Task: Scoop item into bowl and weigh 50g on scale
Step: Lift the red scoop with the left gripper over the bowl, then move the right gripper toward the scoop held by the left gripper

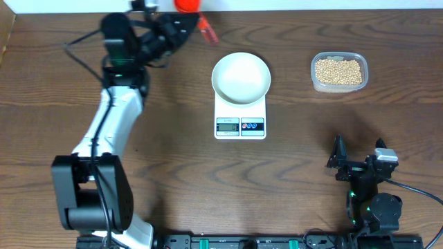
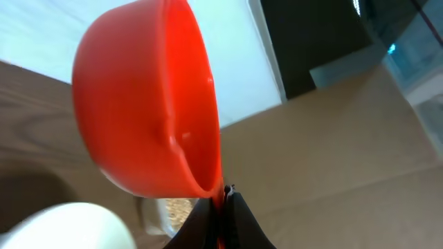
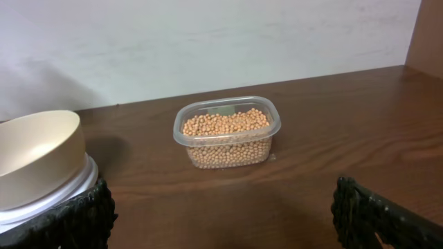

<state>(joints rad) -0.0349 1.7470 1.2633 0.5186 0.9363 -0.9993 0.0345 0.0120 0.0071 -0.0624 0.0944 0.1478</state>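
- first, from overhead: left gripper [image 1: 196, 26] at the far left, clamped on the handle of a red scoop [image 1: 187, 5]; right gripper [image 1: 358, 153] at the near right, fingers wide apart, holding nothing.
- also overhead: empty white bowl [image 1: 241, 76] on the scale [image 1: 240, 126] mid-table; beans [image 1: 338, 71] in a clear tub [image 1: 313, 81], far right, apart from the scale.
- next, left wrist: scoop [image 2: 149, 97] tilted, handle pinched between closed fingers [image 2: 197, 225]; bowl [image 2: 62, 225] at lower left.
- lastly, right wrist: tub [image 3: 273, 128] of beans [image 3: 228, 138] straight ahead; bowl [image 3: 34, 155] on scale [image 3: 76, 187] at left; black fingers [image 3: 69, 221] well apart.
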